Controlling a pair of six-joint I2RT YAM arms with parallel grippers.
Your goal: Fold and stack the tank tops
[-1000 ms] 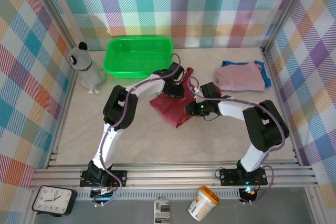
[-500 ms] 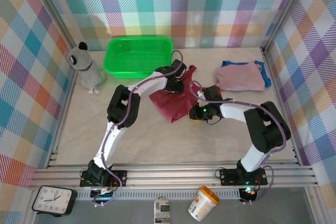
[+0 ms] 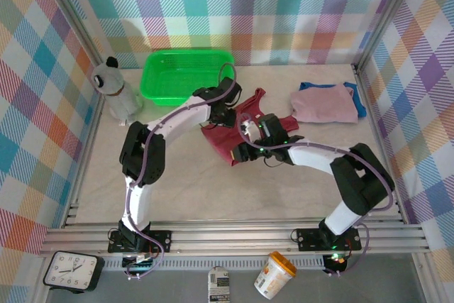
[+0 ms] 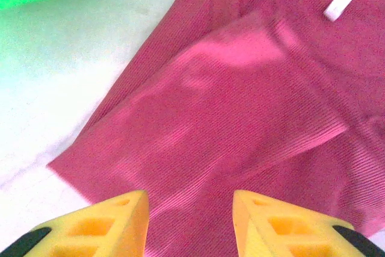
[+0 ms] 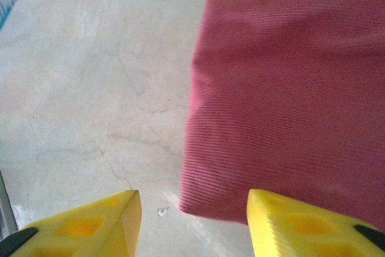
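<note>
In front of the right corner of the green plastic basket, your left gripper hangs over the dark red ribbed cloth tank top, jaws apart and empty. The top lies partly folded on the table there. Expect it to be light and limp and to sag, so pinch a doubled edge or a corner, not the middle. Further right, your right gripper is parted and empty at the fold's edge. Well right of the basket, the folded mauve-pink top lies on the royal blue one.

Odds and ends on and below the table
Green basket at back left, plush dog upright just beside it; clock and white tub below the near rail; checked walls around.
</note>
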